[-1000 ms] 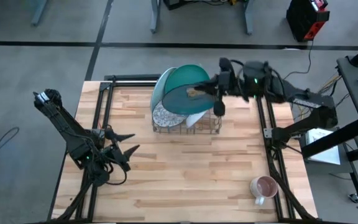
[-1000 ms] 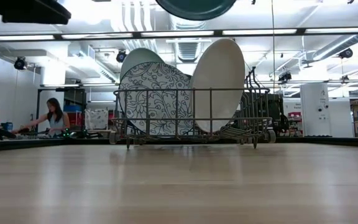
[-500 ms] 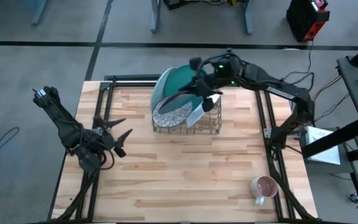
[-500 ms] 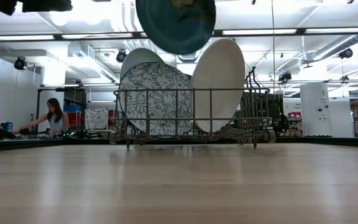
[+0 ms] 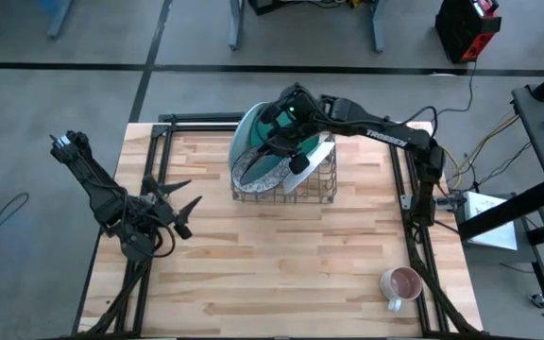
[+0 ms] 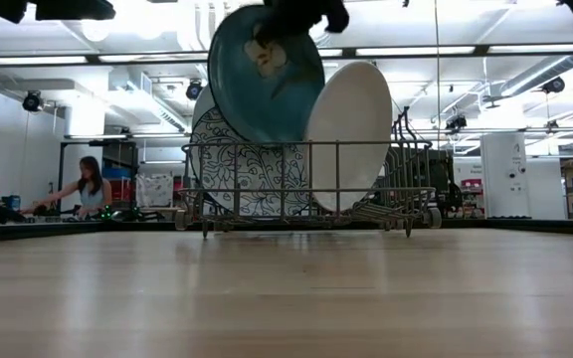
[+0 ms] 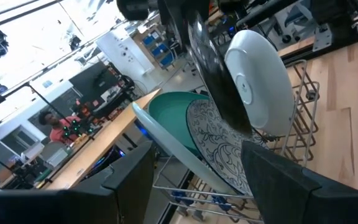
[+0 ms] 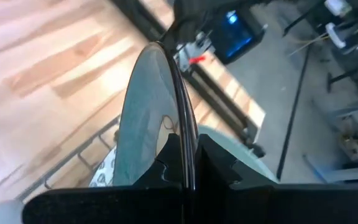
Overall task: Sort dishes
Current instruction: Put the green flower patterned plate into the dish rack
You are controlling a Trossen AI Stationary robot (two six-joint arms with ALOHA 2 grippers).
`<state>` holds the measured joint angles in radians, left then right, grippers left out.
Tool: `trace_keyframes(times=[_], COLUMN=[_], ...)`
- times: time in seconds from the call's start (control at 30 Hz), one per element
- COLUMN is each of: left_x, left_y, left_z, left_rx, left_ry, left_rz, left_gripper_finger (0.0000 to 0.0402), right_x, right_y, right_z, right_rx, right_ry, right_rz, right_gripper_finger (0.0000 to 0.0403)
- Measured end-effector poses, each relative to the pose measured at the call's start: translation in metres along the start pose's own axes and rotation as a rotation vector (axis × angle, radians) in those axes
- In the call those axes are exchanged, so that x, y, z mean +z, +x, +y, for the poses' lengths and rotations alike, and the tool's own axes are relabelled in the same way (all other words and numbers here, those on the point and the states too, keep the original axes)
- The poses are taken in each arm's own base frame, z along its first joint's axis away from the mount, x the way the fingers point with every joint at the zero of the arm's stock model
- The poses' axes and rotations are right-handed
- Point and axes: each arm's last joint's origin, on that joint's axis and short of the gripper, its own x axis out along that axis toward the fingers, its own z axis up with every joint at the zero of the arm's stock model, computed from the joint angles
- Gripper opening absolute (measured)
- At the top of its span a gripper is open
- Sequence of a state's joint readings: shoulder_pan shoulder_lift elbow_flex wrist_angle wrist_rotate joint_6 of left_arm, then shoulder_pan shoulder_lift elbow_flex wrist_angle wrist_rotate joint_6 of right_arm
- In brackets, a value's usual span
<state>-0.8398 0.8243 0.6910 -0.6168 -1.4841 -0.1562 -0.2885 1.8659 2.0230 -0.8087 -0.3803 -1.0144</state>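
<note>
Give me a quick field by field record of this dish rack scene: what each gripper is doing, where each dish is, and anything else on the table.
right gripper: shut on the rim of the dark teal plate, holding it on edge above the wire rack
left gripper: open, empty, waiting over the table's left side
white plate: on edge in the rack
patterned dish: on edge in the rack
pale mint plate: on edge in the rack, behind the patterned dish
mug: on the table, at the right arm's side
</note>
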Motion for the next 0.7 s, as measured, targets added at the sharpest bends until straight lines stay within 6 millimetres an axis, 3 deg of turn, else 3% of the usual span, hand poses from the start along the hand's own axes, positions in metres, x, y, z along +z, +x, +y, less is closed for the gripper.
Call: trace_keyframes(times=[0.4, 0.7], left_x=[-0.001, -0.001], left_y=[0.000, 0.000], left_z=[-0.004, -0.004], left_rx=[0.000, 0.000], left_ry=[0.009, 0.013], left_rz=[0.002, 0.003], left_gripper_finger=[0.0229, 0.0229], right_x=[-0.022, -0.036], right_y=[0.041, 0.060], right_z=[0.005, 0.010], right_rx=[0.091, 0.139], right_ry=[0.007, 0.033], right_rz=[0.044, 0.086], right_gripper_finger=[0.0008, 0.0008])
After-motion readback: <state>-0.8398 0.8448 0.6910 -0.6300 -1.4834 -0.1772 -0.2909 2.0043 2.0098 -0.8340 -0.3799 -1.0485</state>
